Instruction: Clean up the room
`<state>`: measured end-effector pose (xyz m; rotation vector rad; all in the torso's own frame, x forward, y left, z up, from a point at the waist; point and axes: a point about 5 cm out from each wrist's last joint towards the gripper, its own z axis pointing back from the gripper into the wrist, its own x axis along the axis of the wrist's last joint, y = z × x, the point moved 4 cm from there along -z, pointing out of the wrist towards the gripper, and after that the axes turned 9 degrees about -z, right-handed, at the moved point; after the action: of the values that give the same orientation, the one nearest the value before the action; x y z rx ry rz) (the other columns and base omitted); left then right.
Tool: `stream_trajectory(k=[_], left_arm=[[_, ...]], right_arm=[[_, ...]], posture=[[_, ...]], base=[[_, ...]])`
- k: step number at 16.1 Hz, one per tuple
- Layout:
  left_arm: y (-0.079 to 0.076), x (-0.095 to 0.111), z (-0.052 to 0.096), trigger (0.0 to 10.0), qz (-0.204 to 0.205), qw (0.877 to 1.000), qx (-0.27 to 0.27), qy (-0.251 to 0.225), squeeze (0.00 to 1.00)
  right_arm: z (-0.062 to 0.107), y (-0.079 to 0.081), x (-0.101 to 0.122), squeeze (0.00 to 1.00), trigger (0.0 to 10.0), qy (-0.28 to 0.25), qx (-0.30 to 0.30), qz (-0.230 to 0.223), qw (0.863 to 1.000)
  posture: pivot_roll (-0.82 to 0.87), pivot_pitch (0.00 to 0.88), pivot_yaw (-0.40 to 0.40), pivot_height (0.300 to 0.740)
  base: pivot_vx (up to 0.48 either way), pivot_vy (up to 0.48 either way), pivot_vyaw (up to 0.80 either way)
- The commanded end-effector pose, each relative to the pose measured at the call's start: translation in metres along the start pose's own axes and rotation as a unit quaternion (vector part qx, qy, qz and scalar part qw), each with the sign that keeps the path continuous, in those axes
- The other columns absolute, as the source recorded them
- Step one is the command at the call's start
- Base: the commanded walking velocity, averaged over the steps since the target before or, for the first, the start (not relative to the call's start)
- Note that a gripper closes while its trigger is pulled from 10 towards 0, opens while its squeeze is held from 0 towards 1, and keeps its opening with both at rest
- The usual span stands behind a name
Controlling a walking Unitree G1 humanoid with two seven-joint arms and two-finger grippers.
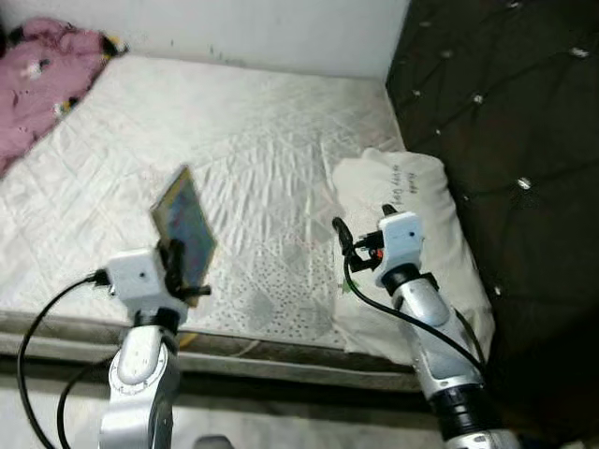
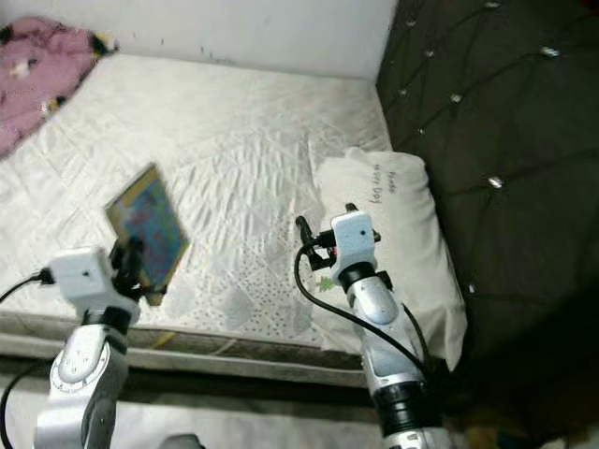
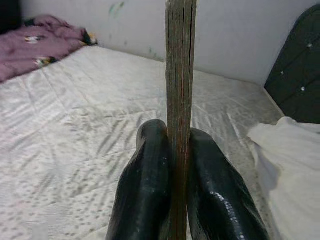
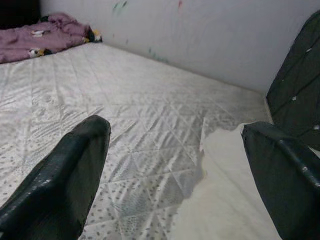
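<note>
My left gripper (image 1: 178, 267) is shut on a thin colourful book (image 1: 185, 227), held upright and tilted above the near edge of the white quilted mattress (image 1: 234, 140). In the left wrist view the book's edge (image 3: 180, 100) runs straight up between the two black fingers (image 3: 145, 190). My right gripper (image 1: 360, 238) stands open over the left edge of a white pillow (image 1: 412, 201) by the headboard, nothing between its fingers (image 4: 65, 175). A pink crumpled garment (image 1: 42, 79) lies at the far left corner of the bed.
A dark tufted headboard (image 1: 505, 112) rises along the right side. A white wall (image 1: 243, 28) runs behind the bed. The mattress's front edge (image 1: 281, 360) lies just below my arms. Black cables hang from both wrists.
</note>
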<state>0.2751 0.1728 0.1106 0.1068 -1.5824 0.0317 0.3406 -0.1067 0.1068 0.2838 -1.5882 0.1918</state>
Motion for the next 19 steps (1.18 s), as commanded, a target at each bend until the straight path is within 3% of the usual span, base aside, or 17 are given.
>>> stream_trajectory(k=[1, 8, 9, 11, 13, 16, 19], left_arm=[[-0.001, 0.010, 0.000, 10.0, 0.001, 1.000, -0.001, -0.018, 0.00], [0.000, 0.010, 0.000, 10.0, -0.024, 1.000, 0.008, -0.009, 0.00], [-0.001, 0.019, 0.001, 10.0, -0.057, 0.998, 0.010, -0.035, 0.00], [0.002, 0.028, 0.006, 10.0, -0.092, 0.994, 0.019, -0.051, 0.00], [0.002, 0.029, 0.013, 10.0, -0.118, 0.991, 0.021, -0.058, 0.00], [0.001, 0.024, 0.017, 10.0, -0.127, 0.990, 0.035, -0.049, 0.00], [0.001, 0.020, 0.018, 10.0, -0.114, 0.992, 0.035, -0.035, 0.00]], right_arm=[[0.003, -0.003, 0.003, 0.00, 10.0, -0.002, -0.003, 0.000, 1.000], [0.007, -0.002, 0.003, 0.00, 10.0, 0.006, -0.010, 0.004, 1.000], [0.011, -0.008, 0.000, 0.00, 10.0, 0.018, -0.024, 0.020, 0.999], [0.020, -0.015, -0.008, 0.00, 10.0, 0.042, -0.028, 0.008, 0.999], [0.022, -0.011, -0.015, 0.00, 10.0, 0.059, -0.015, -0.006, 0.998], [0.022, -0.009, -0.020, 0.00, 10.0, 0.067, -0.011, -0.006, 0.998], [0.025, -0.010, -0.018, 0.00, 10.0, 0.067, -0.012, -0.008, 0.998]], posture=[[0.04, 0.009, -0.059, 0.740], [0.04, 0.018, -0.053, 0.740], [0.04, 0.017, -0.055, 0.740], [0.05, 0.016, -0.052, 0.740], [0.05, 0.021, -0.053, 0.740], [0.06, 0.022, -0.059, 0.740], [0.06, 0.031, -0.060, 0.740]], base=[[0.319, 0.000, 0.00], [0.088, 0.000, 0.00], [0.000, 0.000, 0.00], [0.000, 0.000, 0.00], [0.000, 0.000, 0.00], [0.000, 0.000, 0.00], [0.000, 0.000, -0.75]])
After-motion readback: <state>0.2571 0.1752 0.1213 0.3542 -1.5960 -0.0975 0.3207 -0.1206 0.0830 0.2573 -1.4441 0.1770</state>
